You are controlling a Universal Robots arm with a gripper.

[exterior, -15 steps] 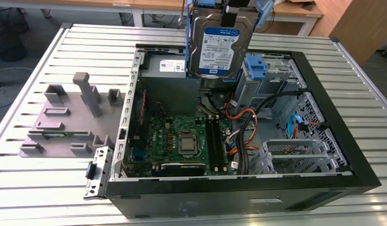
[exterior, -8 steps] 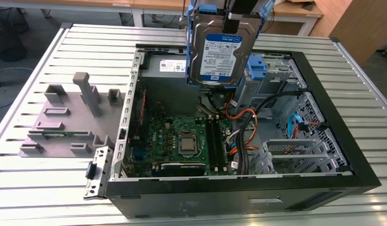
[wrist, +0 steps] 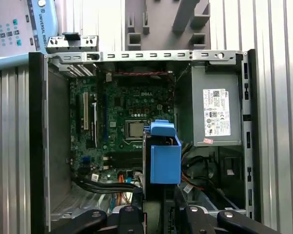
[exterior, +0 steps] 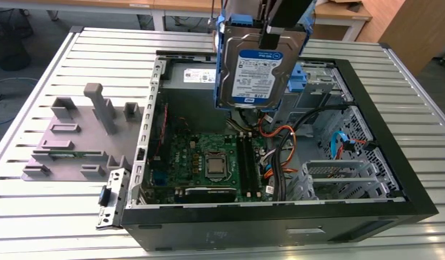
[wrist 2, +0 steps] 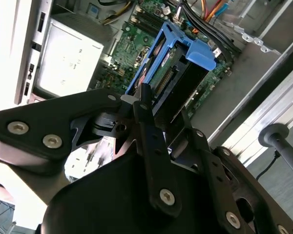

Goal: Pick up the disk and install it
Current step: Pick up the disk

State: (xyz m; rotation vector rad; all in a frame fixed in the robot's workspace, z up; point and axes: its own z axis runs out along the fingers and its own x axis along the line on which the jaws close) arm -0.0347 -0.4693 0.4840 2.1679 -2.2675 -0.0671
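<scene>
Looks like a robotics lab or workshop, going by the slatted aluminium worktable [exterior: 49, 216], the opened desktop computer case [exterior: 280, 219] lying on it, the grey moulded fixture [exterior: 78, 141] beside that, pale wooden desks [exterior: 338, 13] beyond and a robot control pendant [wrist: 19, 24].

- The computer case [exterior: 280, 219] lies open on the table [exterior: 49, 216], with the motherboard [exterior: 208, 162] and power supply [exterior: 190, 80] inside.
- The fixture block [exterior: 78, 141] lies at the exterior view's left of the case.
- The disk [exterior: 255, 76], clamped in the gripper [exterior: 269, 39], hangs above the case interior.
</scene>
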